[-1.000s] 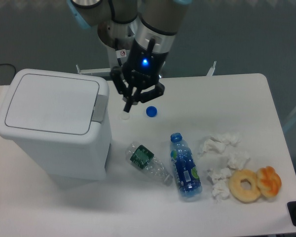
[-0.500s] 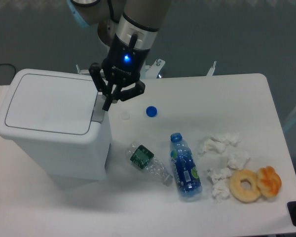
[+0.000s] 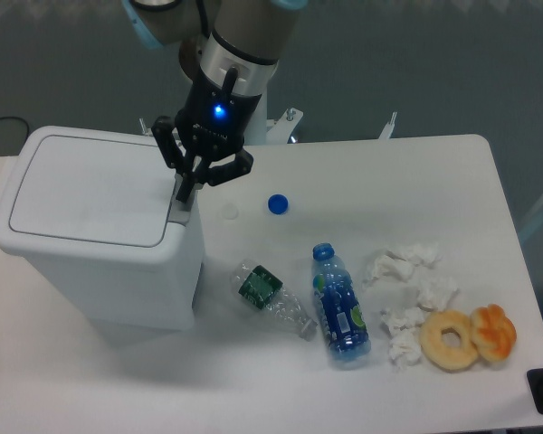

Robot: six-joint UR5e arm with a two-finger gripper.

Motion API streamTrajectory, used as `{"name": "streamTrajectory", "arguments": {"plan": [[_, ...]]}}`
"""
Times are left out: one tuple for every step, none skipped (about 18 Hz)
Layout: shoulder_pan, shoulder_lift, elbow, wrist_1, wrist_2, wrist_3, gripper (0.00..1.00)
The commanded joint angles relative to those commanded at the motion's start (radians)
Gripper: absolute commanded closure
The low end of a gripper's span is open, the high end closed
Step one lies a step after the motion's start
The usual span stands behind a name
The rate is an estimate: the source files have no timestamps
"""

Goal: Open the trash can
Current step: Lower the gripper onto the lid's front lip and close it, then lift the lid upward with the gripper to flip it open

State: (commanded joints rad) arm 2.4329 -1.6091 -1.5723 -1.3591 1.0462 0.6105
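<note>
The trash can is a large white boxy bin at the left of the table, with its flat lid down. Its grey push-button tab sits at the right edge of the lid. My gripper hangs from the arm right above that tab, fingers together and pointing down, the tip at or just touching the tab's upper end. It holds nothing.
A blue bottle cap and a white cap lie right of the bin. A crushed clear bottle, a blue bottle, crumpled tissues, a doughnut and a pastry lie toward the front right.
My gripper has moved left from over the white cap to the grey tab of the bin. The lid stays down.
</note>
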Motion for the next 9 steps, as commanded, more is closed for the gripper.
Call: {"name": "streamTrajectory", "arguments": {"plan": [[0.002,0.0,0.0,0.002,0.0,0.0,1.0],[0.003,0.0,0.0,0.002,0.0,0.0,1.0],[0.003,0.0,0.0,0.002,0.0,0.0,1.0],[0.003,-0.002,0.0,0.003,0.002,0.0,1.0],[0.003,-0.002,0.0,0.003,0.002,0.0,1.0],[0.003,-0.002,0.0,0.005,0.002,0.0,1.0],[0.003,-0.003,0.0,0.008,0.002,0.0,1.0],[0.003,-0.003,0.0,0.012,0.003,-0.002,1.0],[0.003,-0.003,0.0,0.014,0.003,-0.002,1.0]]}}
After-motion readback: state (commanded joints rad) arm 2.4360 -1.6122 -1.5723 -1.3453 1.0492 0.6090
